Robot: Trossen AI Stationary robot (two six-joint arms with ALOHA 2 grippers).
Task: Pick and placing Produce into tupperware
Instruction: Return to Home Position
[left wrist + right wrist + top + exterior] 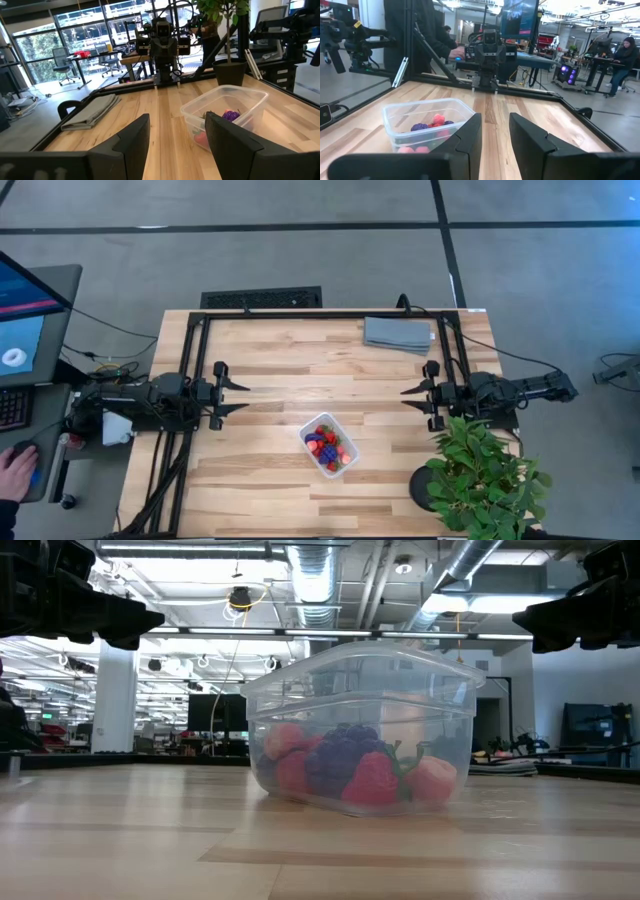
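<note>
While the left gripper (246,396) and right gripper (404,398) hover open and empty at opposite sides, the fruit (329,445) lies inside the clear container (360,680) between them

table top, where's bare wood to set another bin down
Bare wood lies between the left gripper and right gripper, above the clear container in the high view. The corner on the left arm's side of the container is free too. Crowded: the corners holding the folded grey cloth and the potted plant.
</note>
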